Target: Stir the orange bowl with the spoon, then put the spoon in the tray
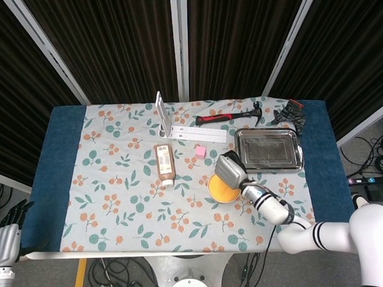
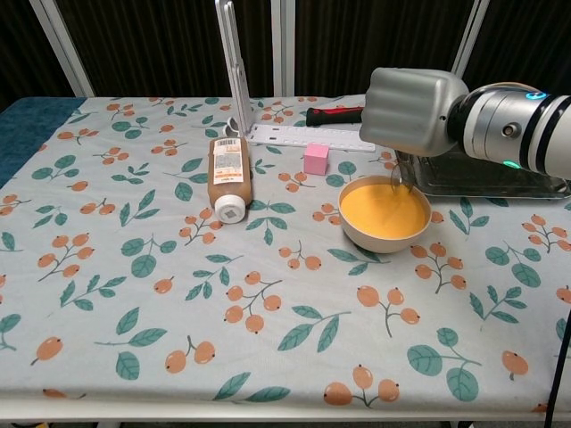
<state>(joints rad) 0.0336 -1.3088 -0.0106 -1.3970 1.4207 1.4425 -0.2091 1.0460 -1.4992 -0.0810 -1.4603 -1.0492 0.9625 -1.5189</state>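
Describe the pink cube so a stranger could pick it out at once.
On the floral tablecloth, look just in front of the white ruler, between the lying brown bottle and the orange bowl. The pink cube is the only small pink block there.

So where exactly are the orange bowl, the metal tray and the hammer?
orange bowl (image 2: 384,210), chest view, on its orange inside.
metal tray (image 1: 268,150), head view, on its bare floor.
hammer (image 1: 225,118), head view, on its red handle.

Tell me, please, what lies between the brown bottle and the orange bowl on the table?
Nothing stands between the brown bottle and the orange bowl: only bare floral tablecloth, clearest in the chest view. The pink cube sits further back, off that line.
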